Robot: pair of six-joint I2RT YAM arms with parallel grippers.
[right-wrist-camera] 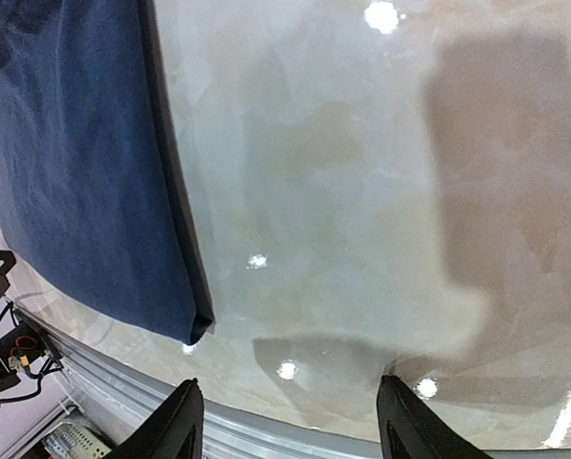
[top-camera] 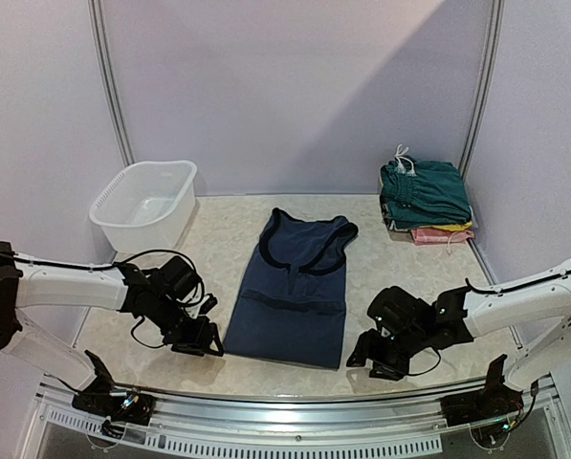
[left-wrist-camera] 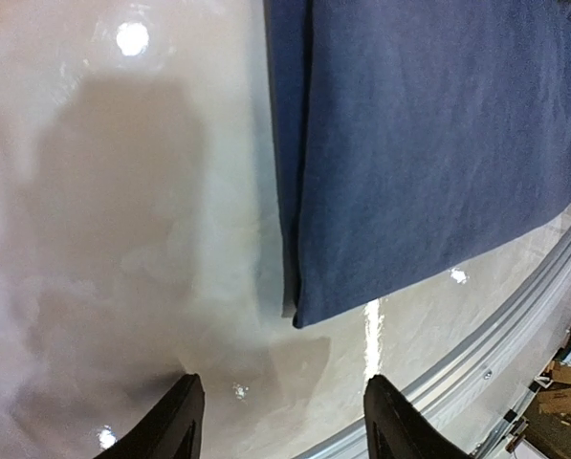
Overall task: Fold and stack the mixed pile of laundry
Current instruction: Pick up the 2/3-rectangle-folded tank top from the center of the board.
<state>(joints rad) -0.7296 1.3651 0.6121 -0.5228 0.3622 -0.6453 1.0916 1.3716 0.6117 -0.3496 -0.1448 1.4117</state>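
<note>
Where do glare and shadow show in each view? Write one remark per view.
Top external: even light, a diagonal shadow across the back wall. Left wrist: lamp glare spots on the glossy table, a broad shadow at left. Right wrist: similar glare spots, a broad shadow at upper right.

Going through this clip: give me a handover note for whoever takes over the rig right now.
Left gripper: open, empty, low over the table by the near left corner of the navy top.
Right gripper: open, empty, by its near right corner.
The top lies flat mid-table.
Done: folded stack at far right, teal shorts on top.
Left: fold the top and add it to the stack.
</note>
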